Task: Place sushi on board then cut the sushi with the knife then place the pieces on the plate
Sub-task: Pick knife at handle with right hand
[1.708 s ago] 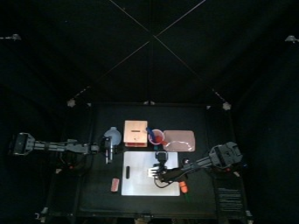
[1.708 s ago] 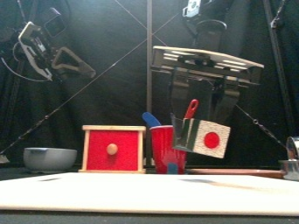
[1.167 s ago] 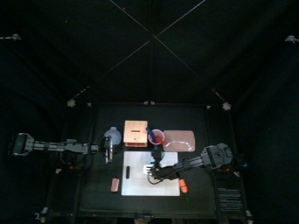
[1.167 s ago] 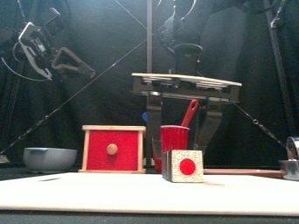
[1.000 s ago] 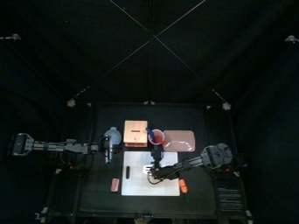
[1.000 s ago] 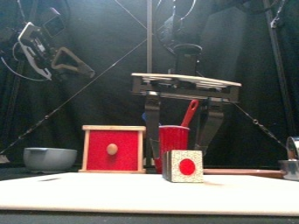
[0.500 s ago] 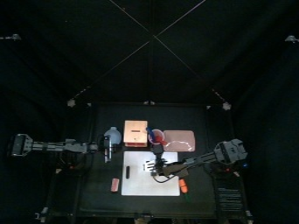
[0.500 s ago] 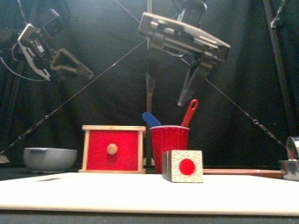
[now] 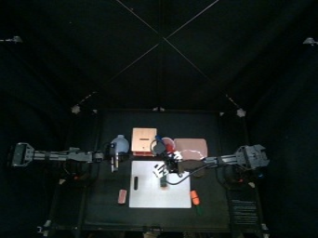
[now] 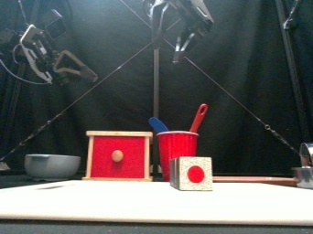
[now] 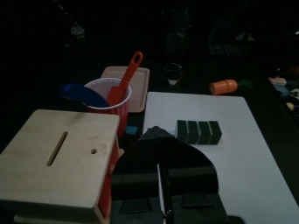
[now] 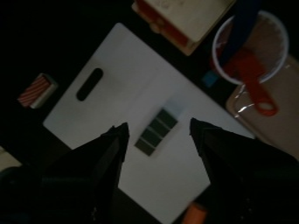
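Toy sushi roll of dark green blocks [image 10: 191,173] is set on white cutting board [image 9: 147,193], right claw [image 12: 156,125] held apart above, left claw [image 11: 162,188] closed aside; roll is judged light, stiff, separable, best gripped across flat sides.

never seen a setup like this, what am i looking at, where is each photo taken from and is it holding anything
This is a robot with two black arms at a small table, each ending in a two-jawed gripper. One picture looks down from high above, one looks level from the table's front edge, and two come from wrist cameras. A dark green sushi roll stands on the white cutting board. Behind it are a red cup holding a blue knife and a red knife, a wooden box, a blue-grey bowl and a pink tray. The right gripper hangs open high above the board, the left gripper is shut at the table's left; neither holds anything.
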### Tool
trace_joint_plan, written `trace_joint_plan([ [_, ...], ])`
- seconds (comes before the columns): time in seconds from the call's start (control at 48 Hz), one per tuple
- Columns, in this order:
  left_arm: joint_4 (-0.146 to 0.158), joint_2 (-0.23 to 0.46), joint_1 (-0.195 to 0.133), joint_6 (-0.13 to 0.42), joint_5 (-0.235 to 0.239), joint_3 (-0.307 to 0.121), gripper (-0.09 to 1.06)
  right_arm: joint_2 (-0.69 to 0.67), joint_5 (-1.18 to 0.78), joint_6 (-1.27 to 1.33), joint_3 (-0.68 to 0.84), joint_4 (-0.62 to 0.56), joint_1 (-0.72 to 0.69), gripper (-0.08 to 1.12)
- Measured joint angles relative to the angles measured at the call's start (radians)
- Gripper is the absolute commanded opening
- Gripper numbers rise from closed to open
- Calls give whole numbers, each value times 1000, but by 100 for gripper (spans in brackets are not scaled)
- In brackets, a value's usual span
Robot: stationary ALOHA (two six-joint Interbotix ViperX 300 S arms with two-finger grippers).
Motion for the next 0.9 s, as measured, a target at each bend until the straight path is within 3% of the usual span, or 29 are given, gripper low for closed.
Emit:
trace_joint_plan([
  [0.375,-12,0,34,-2,-2,0,1,160,259,-614,-77,-17,-48,90],
  [0.583,-37,0,44,-2,-2,2,1,244,357,-761,-92,-94,-49,90],
  [0.896,-37,0,64,-2,-2,0,1,279,370,-788,-57,-126,-71,90],
])
